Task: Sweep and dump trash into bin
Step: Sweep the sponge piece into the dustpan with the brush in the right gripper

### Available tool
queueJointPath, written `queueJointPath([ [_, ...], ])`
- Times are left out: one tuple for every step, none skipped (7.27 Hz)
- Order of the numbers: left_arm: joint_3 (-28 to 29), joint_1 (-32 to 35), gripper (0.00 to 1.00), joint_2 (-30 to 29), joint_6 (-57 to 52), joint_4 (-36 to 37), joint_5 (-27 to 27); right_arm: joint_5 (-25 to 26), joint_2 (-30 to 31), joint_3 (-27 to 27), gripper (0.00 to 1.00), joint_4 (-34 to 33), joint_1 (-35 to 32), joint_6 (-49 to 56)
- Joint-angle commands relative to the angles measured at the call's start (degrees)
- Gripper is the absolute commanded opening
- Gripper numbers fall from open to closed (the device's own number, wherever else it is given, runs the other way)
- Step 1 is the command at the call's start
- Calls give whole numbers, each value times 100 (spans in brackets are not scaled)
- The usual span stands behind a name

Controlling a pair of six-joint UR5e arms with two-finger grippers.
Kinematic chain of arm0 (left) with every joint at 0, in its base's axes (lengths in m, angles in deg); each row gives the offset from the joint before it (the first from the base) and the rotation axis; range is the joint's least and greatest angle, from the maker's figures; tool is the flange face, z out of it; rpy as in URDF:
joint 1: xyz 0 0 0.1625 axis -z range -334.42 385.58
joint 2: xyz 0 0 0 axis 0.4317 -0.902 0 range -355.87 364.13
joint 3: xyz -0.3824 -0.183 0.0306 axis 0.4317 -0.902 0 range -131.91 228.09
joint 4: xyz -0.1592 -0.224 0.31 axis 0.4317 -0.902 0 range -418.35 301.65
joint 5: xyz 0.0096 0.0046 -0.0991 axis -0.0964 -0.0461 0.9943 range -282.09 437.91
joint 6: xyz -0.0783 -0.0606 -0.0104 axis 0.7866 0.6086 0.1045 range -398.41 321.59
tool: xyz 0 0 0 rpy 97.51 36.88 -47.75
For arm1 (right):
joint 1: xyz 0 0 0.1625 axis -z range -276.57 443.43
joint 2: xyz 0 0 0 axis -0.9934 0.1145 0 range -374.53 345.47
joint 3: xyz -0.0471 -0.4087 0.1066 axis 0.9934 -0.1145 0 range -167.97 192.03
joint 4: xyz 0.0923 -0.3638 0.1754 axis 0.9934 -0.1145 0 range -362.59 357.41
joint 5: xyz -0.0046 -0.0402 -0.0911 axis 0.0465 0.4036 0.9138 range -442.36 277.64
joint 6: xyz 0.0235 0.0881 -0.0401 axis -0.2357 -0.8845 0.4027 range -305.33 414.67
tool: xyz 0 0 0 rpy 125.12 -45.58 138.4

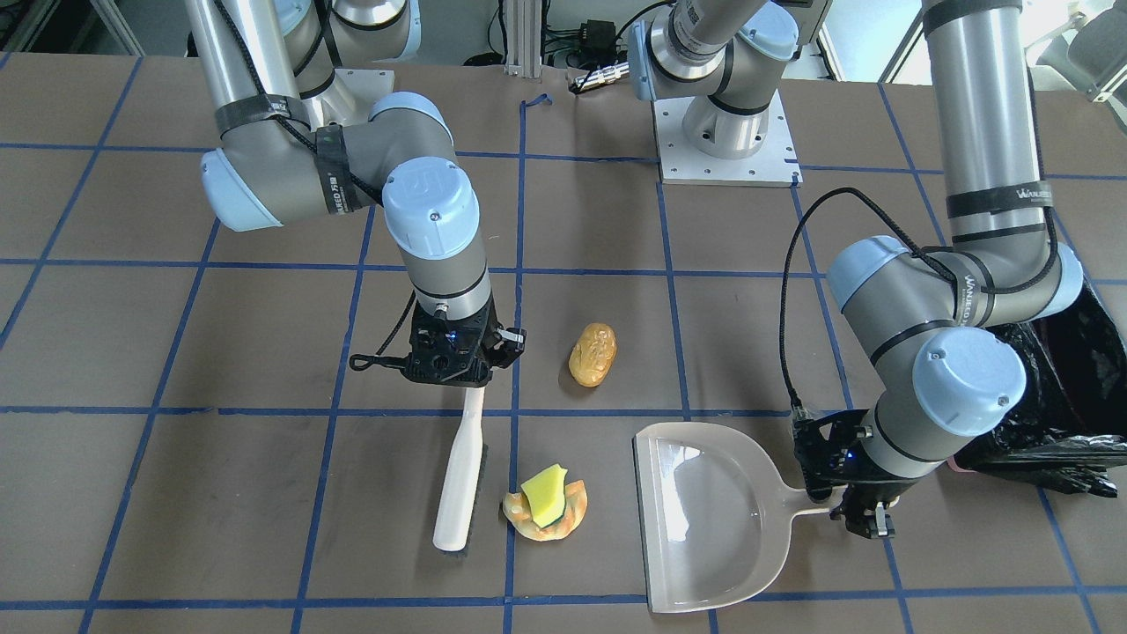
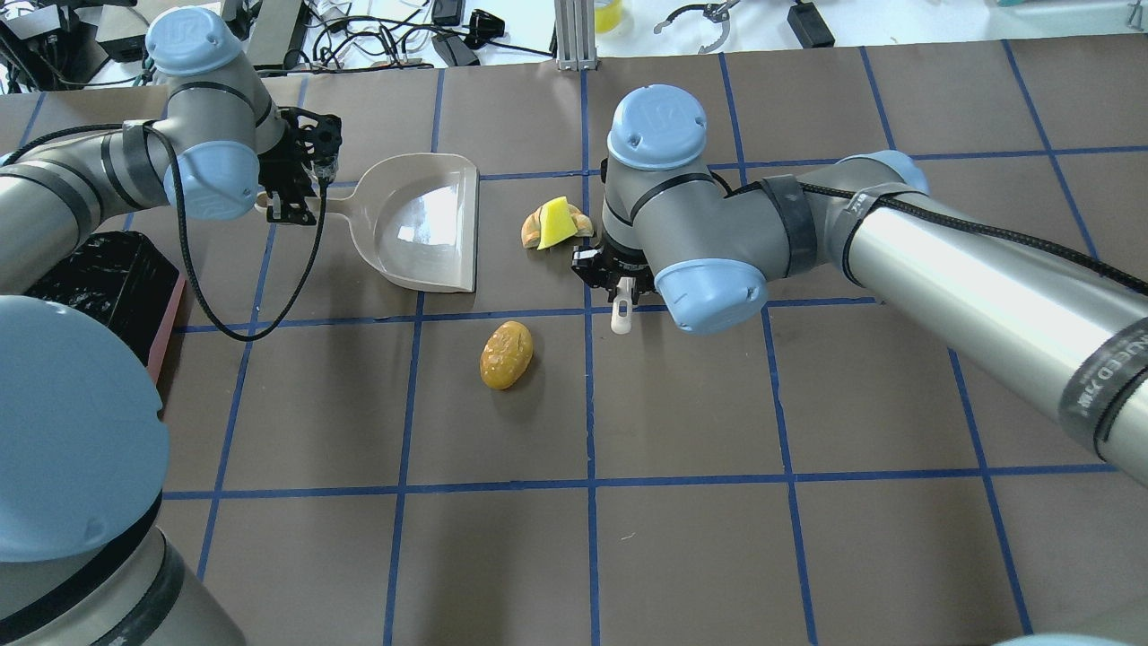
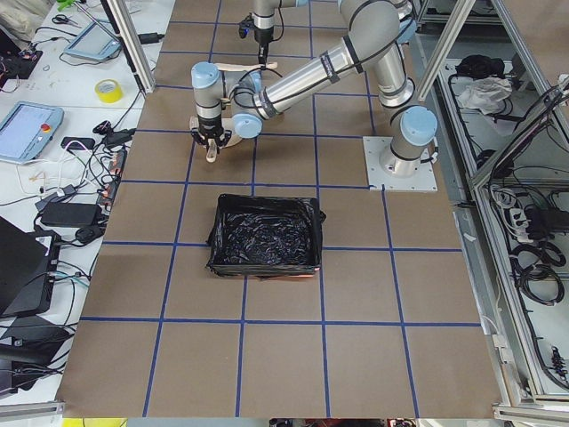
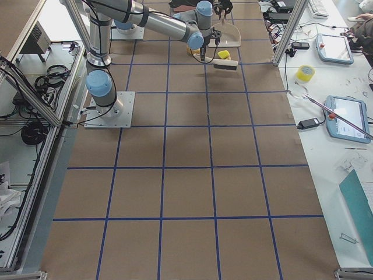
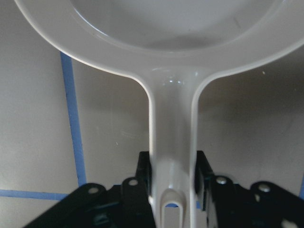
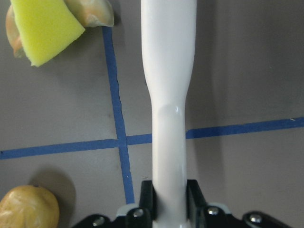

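Note:
My right gripper [image 1: 467, 374] is shut on the handle of the cream hand brush [image 1: 460, 480], whose head rests on the table just right of the trash. The yellow sponge wedge [image 1: 546, 491] lies on the orange-tan pastry ring [image 1: 563, 519]. The golden-brown potato lump [image 1: 592, 354] lies apart, nearer the robot. My left gripper [image 1: 858, 511] is shut on the handle of the pale dustpan [image 1: 704, 519], which lies flat with its open mouth toward the trash. The bin [image 1: 1079, 387], lined with a black bag, stands behind my left arm and is partly hidden by it.
The brown table has a blue tape grid. The bin also shows in the overhead view [image 2: 99, 278] at the left edge. The arm bases [image 1: 726, 132] stand at the table's robot side. Cables and devices lie beyond the far edge.

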Motion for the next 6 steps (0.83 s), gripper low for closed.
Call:
queueJointPath([
  [-3, 0, 0, 3, 0, 0, 0, -15, -185, -169, 0, -74, -131, -263],
  [-3, 0, 0, 3, 0, 0, 0, -32, -334, -370, 0, -74, -279, -422],
  [-3, 0, 0, 3, 0, 0, 0, -241, -544, -529, 0, -100, -437, -693],
  [-3, 0, 0, -6, 0, -9, 0, -261, -686, -739, 0, -101, -595, -957],
  [-3, 0, 0, 3, 0, -9, 0, -592, -792, -959, 0, -101, -632, -1256],
  [-3, 0, 0, 3, 0, 0, 0, -691, -871, -1161, 0, -101, -693, -1433],
])
